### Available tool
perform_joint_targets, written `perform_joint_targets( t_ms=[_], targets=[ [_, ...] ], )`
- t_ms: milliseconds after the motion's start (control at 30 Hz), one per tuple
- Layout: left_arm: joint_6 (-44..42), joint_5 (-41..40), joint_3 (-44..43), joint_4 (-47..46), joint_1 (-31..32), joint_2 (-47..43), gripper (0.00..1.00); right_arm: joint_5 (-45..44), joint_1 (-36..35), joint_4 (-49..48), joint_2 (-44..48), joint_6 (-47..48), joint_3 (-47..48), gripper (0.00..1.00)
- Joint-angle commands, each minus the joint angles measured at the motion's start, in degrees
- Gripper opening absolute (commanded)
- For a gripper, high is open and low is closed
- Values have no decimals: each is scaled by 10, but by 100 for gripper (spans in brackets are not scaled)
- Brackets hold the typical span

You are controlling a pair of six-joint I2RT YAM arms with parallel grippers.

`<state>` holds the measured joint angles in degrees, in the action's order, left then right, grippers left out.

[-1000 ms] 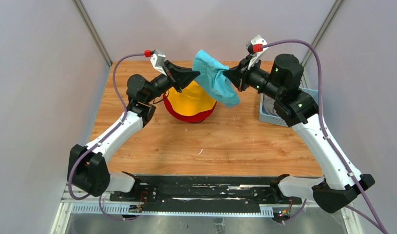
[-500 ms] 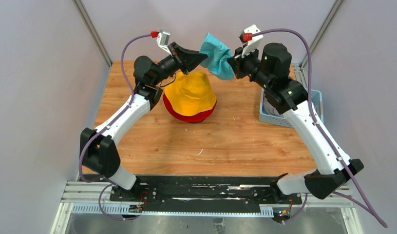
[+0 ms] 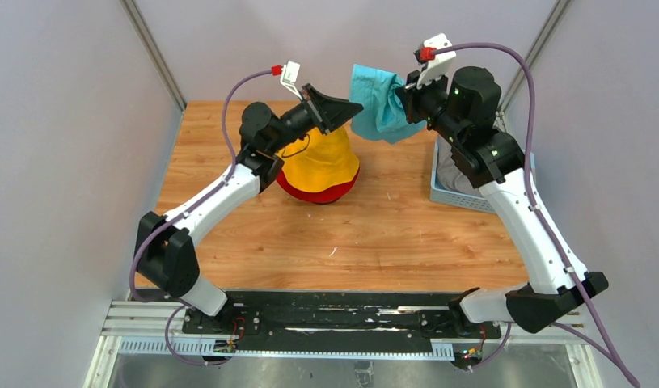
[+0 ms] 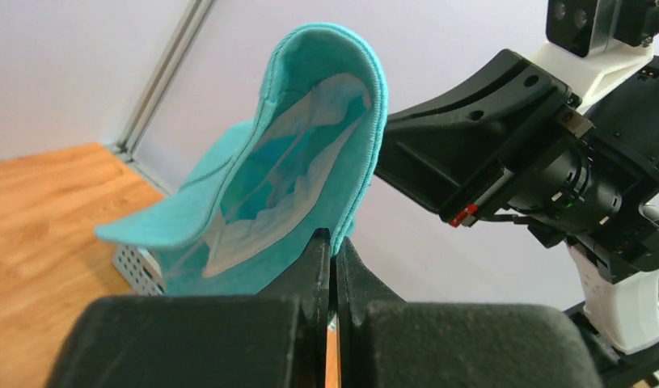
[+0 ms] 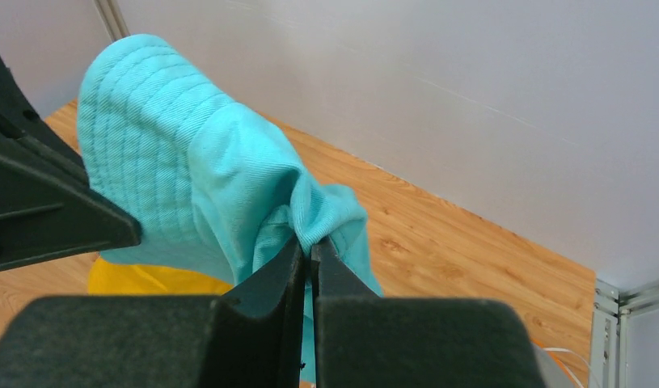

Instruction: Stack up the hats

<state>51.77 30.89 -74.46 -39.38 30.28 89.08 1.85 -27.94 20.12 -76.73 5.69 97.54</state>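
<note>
- Two pinches: my left gripper [image 3: 354, 107] and right gripper [image 3: 401, 100] clamp the teal hat [image 3: 380, 111] by its brim, aloft at upper centre.
- Risk: a thin grip slips and the hat misses the yellow hat [image 3: 322, 158].
- Risk: an uneven release lands it crooked.

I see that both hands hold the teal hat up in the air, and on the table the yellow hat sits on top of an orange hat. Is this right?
Not quite: the yellow hat sits on a red hat, not an orange one, as the top external view shows. The left hand and right hand do hold the teal hat in the air.
</note>
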Motion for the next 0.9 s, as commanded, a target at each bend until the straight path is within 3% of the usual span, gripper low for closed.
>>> perform_joint_targets(
  t_ms=[0, 200, 867],
  targets=[
    [3, -58, 52, 40, 7, -71, 0, 15, 8, -2, 18, 1, -19, 1],
    [-39, -107, 110, 120, -3, -136, 0, 65, 8, -23, -2, -22, -46, 1],
    [16, -22, 169, 68, -159, -108, 0, 137, -25, -43, -105, -34, 6, 1]
  ],
)
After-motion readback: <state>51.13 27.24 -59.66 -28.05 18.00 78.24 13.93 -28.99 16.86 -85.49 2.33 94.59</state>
